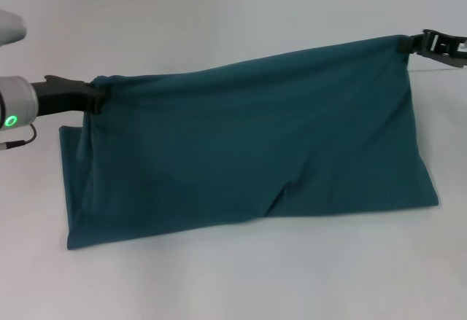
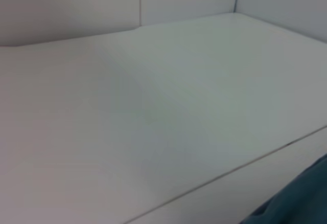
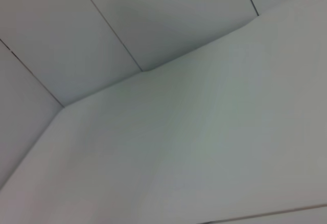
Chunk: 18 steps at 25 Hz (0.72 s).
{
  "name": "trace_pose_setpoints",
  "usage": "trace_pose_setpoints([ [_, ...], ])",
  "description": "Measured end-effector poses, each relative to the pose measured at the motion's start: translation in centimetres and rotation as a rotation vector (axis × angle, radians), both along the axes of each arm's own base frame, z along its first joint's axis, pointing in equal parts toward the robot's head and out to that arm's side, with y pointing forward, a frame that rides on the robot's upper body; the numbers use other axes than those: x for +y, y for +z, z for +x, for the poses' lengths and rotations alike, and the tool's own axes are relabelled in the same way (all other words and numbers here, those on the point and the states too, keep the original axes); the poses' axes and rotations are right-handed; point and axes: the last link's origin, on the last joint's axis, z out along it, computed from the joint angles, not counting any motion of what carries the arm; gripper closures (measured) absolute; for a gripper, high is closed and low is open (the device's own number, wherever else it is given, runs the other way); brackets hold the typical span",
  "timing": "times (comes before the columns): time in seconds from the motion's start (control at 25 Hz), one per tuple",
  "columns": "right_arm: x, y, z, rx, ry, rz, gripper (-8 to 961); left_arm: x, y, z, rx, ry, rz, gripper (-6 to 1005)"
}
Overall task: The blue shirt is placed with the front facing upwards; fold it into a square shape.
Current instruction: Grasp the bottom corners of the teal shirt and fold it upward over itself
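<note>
The blue shirt point(image 1: 248, 145) hangs like a curtain across the middle of the head view, its plain teal side toward me, its upper edge held up and its lower part resting on the white table point(image 1: 233, 283). At the shirt's upper left corner my left gripper point(image 1: 98, 94) is shut on the cloth. The upper right corner, which sits higher, is pinched by my right gripper point(image 1: 406, 44), also shut. A sliver of the blue shirt point(image 2: 301, 201) shows in the left wrist view. No lettering is visible.
White table surface runs all around the shirt, with bare room in front of it and behind. White wall panels point(image 3: 127, 25) and their seams show in the wrist views.
</note>
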Motion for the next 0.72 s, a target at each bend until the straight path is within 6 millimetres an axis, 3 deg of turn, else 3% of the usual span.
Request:
trace_pose_setpoints([
  [0.4, 2.1, -2.6, -1.1, -0.177, -0.003, -0.007, 891, 0.3, -2.5, 0.6, 0.073, 0.000, 0.072, 956],
  [0.48, 2.2, -3.2, -1.2, -0.201, 0.001, -0.021, 891, 0.3, -2.6, 0.6, 0.077, 0.004, 0.081, 916],
  [0.68, 2.1, -2.9, -0.4, -0.229, -0.016, -0.003, 661, 0.2, -2.3, 0.6, 0.095, -0.009, 0.100, 817],
  [0.72, 1.9, -2.6, -0.1, -0.235, -0.021, 0.004, 580, 0.2, -2.3, 0.6, 0.095, -0.009, 0.100, 797],
])
